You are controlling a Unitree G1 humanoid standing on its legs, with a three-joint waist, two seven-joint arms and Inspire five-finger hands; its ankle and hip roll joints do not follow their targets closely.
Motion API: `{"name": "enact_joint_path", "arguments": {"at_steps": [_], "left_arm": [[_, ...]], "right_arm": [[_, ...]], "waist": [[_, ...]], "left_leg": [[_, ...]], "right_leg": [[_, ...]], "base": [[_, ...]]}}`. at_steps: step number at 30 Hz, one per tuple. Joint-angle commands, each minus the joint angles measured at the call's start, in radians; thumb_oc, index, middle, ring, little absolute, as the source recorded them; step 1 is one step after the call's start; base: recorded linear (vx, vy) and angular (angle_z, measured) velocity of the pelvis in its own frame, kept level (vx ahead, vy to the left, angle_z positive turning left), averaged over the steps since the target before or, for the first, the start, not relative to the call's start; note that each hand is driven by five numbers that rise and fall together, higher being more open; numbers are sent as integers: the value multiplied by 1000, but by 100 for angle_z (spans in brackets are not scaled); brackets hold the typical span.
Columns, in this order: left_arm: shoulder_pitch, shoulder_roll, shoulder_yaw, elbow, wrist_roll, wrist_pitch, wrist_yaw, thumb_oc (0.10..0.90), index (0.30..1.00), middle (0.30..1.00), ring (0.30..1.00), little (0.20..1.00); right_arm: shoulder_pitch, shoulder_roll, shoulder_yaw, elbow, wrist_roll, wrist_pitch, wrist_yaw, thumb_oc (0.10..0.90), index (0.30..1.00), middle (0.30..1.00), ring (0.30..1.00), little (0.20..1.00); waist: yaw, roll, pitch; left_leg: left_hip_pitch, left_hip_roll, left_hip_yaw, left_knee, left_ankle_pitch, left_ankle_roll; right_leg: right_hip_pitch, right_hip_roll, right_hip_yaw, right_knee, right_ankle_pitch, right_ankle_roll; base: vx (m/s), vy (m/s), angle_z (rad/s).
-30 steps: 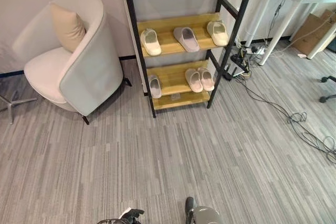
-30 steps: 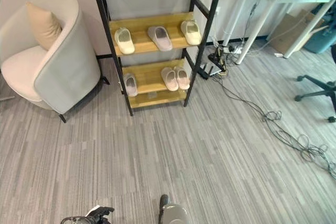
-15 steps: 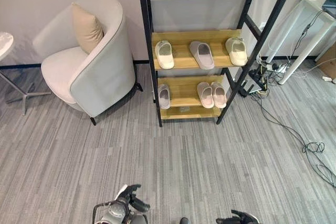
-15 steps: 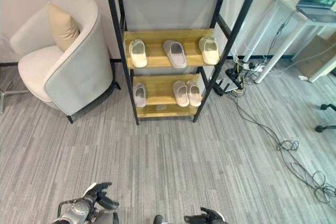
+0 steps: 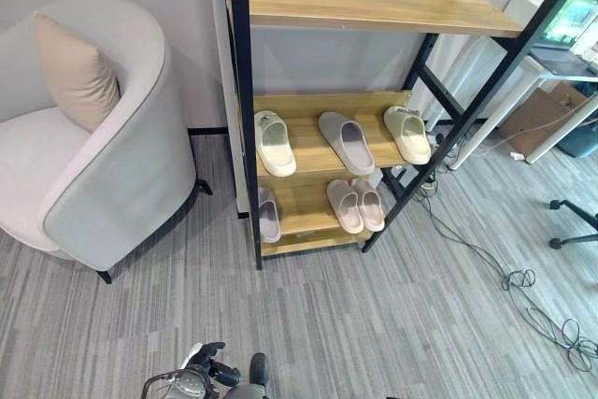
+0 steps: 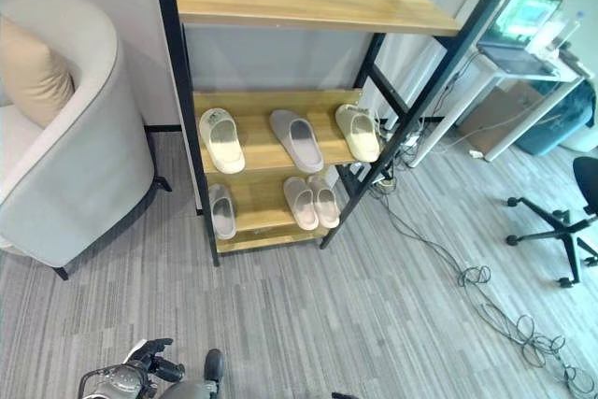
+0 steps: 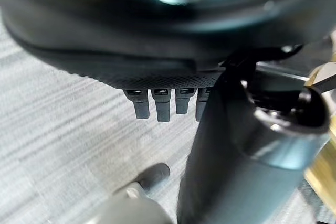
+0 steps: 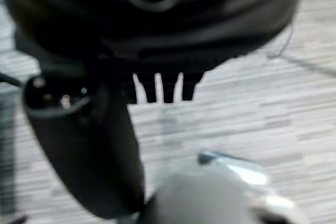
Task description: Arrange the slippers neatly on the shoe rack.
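The shoe rack (image 5: 245,137) has a black frame and wooden shelves and stands against the wall. Its middle shelf holds a cream slipper (image 5: 274,142), a grey slipper (image 5: 346,142) and an olive-cream slipper (image 5: 407,134), spaced apart. On the low shelf lie a single grey slipper (image 5: 268,215) and a pink pair (image 5: 355,205) side by side. The top shelf (image 5: 364,7) is bare. My left hand (image 5: 201,376) hangs low over the carpet, far from the rack; its fingers (image 7: 163,106) are straight and hold nothing. My right hand (image 8: 163,87) also hangs over the carpet, with straight fingers holding nothing.
A white armchair (image 5: 112,165) with a beige cushion (image 5: 79,72) stands left of the rack. Right of it are a white desk (image 5: 551,72), a cardboard box (image 5: 537,109), loose cables (image 5: 523,277) on the carpet and an office chair base (image 5: 575,221).
The camera has moved nearer and turned, so the rack looks larger and the armchair sits further left. The slippers lie as before. My left hand stays at the bottom edge.
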Motion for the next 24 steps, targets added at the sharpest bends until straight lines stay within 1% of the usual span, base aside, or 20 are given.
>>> {"name": "enact_joint_path", "arguments": {"at_steps": [1,2,3,4,5,6,7,9,11,13,14,15,16,17,18,19,20,21,23,24], "left_arm": [[30,8,-41,-12,29,-4,4,800,900,900,900,900],[28,13,-37,-10,28,-4,6,800,900,900,900,900],[24,18,-21,-12,24,-13,21,800,900,900,900,900],[20,27,-29,-31,43,-27,58,800,900,900,900,900],[21,27,-29,-32,44,-27,59,800,900,900,900,900],[19,35,-30,-50,55,-40,94,800,900,900,900,900],[19,34,-30,-50,56,-40,94,800,900,900,900,900],[25,37,-8,-48,28,-47,98,800,900,900,900,900],[25,35,8,-25,13,-47,97,800,900,900,900,900],[38,37,24,-6,12,-46,90,800,900,900,900,900],[54,39,45,5,2,-43,84,800,900,900,900,900],[60,37,51,7,-2,-43,79,800,900,900,900,900],[67,35,61,11,-14,-42,72,800,900,900,900,900],[63,33,68,11,-31,-41,68,800,900,900,900,900],[59,31,73,9,-45,-39,66,800,900,900,900,900],[56,28,76,6,-54,-38,67,800,900,900,900,900],[56,28,76,6,-54,-38,67,800,900,900,900,900],[52,20,70,-4,-62,-36,74,800,900,900,900,900],[52,9,61,-13,-62,-36,78,800,900,900,900,900],[57,-1,52,-10,-68,-37,75,800,900,900,900,900]], "right_arm": [[11,-46,8,-56,-24,-3,3,800,900,900,900,900],[8,-48,10,-63,-31,-5,-2,800,900,900,900,900],[5,-45,12,-63,-40,-6,-10,800,900,900,900,900],[7,-43,11,-65,-30,-9,-13,800,900,900,900,900],[8,-43,11,-65,-30,-9,-13,800,900,900,900,900],[11,-47,-6,-71,12,-21,-19,800,900,900,900,900],[12,-47,-6,-71,12,-21,-19,800,900,900,900,900],[15,-53,-29,-69,50,-24,-18,800,900,900,900,900],[14,-62,-38,-63,49,-20,-13,800,900,900,900,900],[19,-72,-31,-51,31,-15,-10,800,900,900,900,900],[19,-82,-13,-41,-6,-10,-2,800,900,900,900,900],[20,-85,-11,-35,-11,-9,1,800,900,900,900,900],[19,-92,-12,-28,-11,-10,6,800,900,900,900,900],[14,-99,-18,-23,-3,-11,11,800,900,900,900,900],[12,-104,-22,-20,6,-11,15,800,900,900,900,900],[11,-108,-19,-18,8,-10,17,800,900,900,900,900],[11,-108,-19,-18,8,-10,17,800,900,900,900,900],[10,-116,-6,-8,-4,-4,14,800,900,900,900,900],[13,-117,12,-4,-22,-3,8,800,900,900,900,900],[18,-111,27,-7,-38,-5,7,800,900,900,900,900]], "waist": [[2,36,23],[-7,50,26],[-38,56,32],[-49,50,31],[-50,51,35],[-65,42,33],[-65,44,36],[-75,46,34],[-86,57,32],[-86,49,6],[-83,52,-18],[-82,53,-24],[-79,54,-29],[-73,51,-24],[-71,42,-16],[-68,35,-9],[-69,36,-9],[-55,22,1],[-43,23,4],[-23,29,-2]], "left_leg": [[-5,67,5,80,-90,-63],[25,68,-1,64,-98,-62],[87,36,-31,59,-141,-69],[101,19,-48,67,-160,-72],[106,21,-50,69,-164,-73],[134,0,-74,76,-188,-81],[138,3,-75,77,-192,-81],[170,1,-98,71,-212,-90],[203,8,-115,68,-228,-98],[232,9,-123,67,-252,-109],[255,31,-145,89,-237,-133],[250,46,-146,121,-227,-147],[231,60,-147,182,-200,-165],[184,73,-154,284,-140,-192],[137,81,-152,388,-98,-208],[105,91,-142,461,-75,-211],[103,92,-143,465,-77,-212],[67,120,-102,532,-70,-199],[52,133,-76,460,-91,-189],[62,114,-86,237,-131,-175]], "right_leg": [[-100,-12,-82,-28,194,-31],[-138,-13,-98,-36,178,-48],[-174,-22,-116,-207,86,-87],[-185,-18,-88,-297,84,-98],[-177,-16,-90,-300,82,-98],[-192,-23,-30,-449,105,-96],[-185,-20,-32,-453,105,-97],[-225,-45,1,-544,155,-82],[-252,-60,-8,-577,178,-72],[-213,-61,-11,-596,186,-77],[-189,-43,-6,-567,185,-95],[-171,-35,-11,-563,175,-104],[-143,-23,-15,-564,161,-120],[-114,-16,-20,-569,148,-135],[-92,-13,-22,-572,140,-152],[-72,-7,-28,-578,132,-168],[-72,-6,-29,-578,132,-168],[-20,5,-36,-602,109,-189],[9,14,-40,-616,96,-188],[29,29,-37,-625,86,-176]], "base": [[304,158,10],[474,2,28],[613,-48,41],[507,-85,45],[374,-145,47],[241,-94,50],[336,-151,51],[262,-144,63],[294,-170,66],[344,-263,40],[369,-331,39],[346,-348,57],[163,-247,62],[124,-262,67],[87,-256,46],[57,-168,19],[88,-222,-16],[84,-170,-21],[145,-99,-1],[160,20,3]]}}
